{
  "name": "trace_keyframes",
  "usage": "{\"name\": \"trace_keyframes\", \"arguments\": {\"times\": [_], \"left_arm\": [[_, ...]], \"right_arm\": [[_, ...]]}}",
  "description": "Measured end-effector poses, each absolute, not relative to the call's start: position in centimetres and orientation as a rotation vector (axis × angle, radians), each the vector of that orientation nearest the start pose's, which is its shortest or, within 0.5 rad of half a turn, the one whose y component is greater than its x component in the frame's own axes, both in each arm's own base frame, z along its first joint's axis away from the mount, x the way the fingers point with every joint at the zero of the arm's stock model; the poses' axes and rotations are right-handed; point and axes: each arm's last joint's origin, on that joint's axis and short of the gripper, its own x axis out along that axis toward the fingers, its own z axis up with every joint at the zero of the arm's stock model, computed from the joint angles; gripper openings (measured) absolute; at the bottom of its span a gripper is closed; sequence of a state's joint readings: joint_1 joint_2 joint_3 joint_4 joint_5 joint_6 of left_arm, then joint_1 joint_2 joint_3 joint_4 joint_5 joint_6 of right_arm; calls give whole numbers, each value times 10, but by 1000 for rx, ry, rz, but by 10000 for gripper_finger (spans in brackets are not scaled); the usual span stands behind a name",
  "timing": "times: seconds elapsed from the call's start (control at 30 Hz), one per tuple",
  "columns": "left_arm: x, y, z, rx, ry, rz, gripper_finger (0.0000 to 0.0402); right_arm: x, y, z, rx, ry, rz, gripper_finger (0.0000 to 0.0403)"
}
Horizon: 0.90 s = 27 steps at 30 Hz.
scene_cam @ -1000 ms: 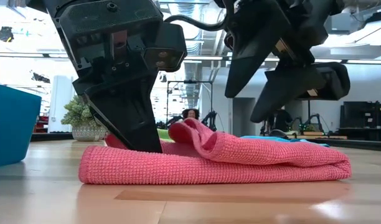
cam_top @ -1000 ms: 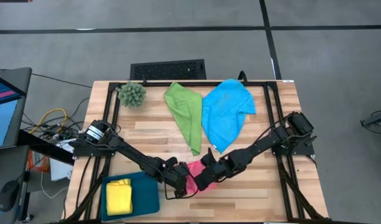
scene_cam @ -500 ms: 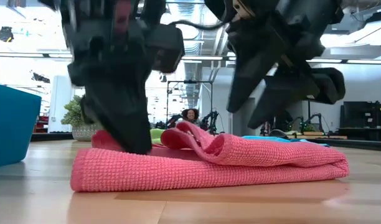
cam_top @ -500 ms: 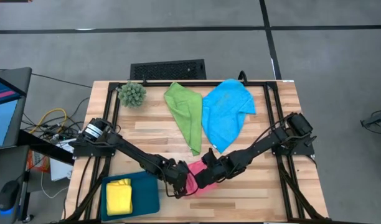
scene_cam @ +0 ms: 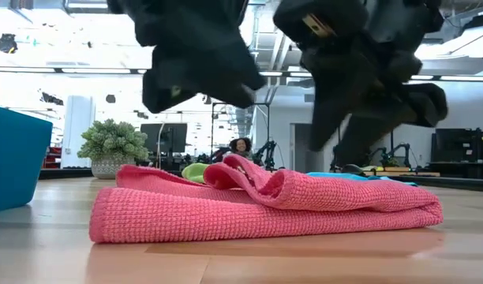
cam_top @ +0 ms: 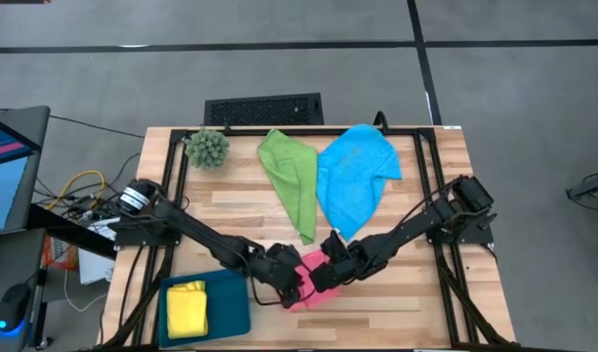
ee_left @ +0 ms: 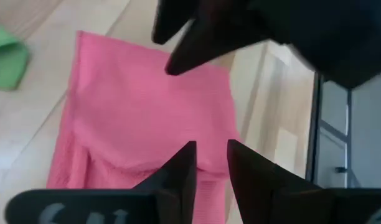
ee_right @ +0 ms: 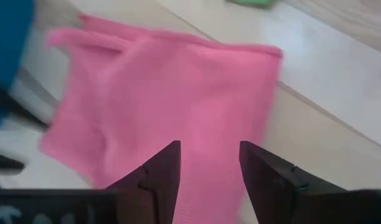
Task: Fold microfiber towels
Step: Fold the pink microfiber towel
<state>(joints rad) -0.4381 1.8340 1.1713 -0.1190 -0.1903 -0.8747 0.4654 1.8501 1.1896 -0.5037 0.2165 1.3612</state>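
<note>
A pink towel [cam_top: 312,293] lies folded over near the table's front middle, flat on the wood with a puffed fold on top [scene_cam: 265,189]. My left gripper [cam_top: 291,284] hovers over its left part, clear of it [scene_cam: 202,79]. Its fingers stand a narrow gap apart with nothing between them [ee_left: 209,155]. My right gripper [cam_top: 330,276] hangs above the towel's right part [scene_cam: 360,118], open and empty [ee_right: 209,152]. A green towel [cam_top: 289,176] and a blue towel [cam_top: 353,181] lie spread at the back. A yellow towel [cam_top: 187,308] lies folded in the tray.
A dark teal tray [cam_top: 231,303] sits at the front left corner, close to the left arm. A spiky green plant [cam_top: 208,147] stands at the back left. Bare wood lies in front of the pink towel and to its right.
My left gripper has risen off the pink towel's left part and now hangs clear above it. The towel's left end has slid a little further toward the table's left; the towel stays folded on the table. My right gripper has tipped slightly over the towel.
</note>
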Motion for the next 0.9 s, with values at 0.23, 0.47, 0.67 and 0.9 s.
{"name": "trace_keyframes", "arguments": {"times": [0.23, 0.47, 0.67, 0.9], "left_arm": [[356, -159, 157, -521, 868, 140, 55], [356, -157, 139, -478, 904, 220, 24], [359, -155, 127, -486, 948, 212, 11], [361, -155, 124, -488, 946, 212, 10]], "right_arm": [[319, 162, 163, 839, 1054, -574, 200], [317, 162, 158, 829, 1076, -607, 208], [320, 161, 150, 818, 1082, -619, 209], [326, 163, 132, 807, 1141, -584, 195]]}}
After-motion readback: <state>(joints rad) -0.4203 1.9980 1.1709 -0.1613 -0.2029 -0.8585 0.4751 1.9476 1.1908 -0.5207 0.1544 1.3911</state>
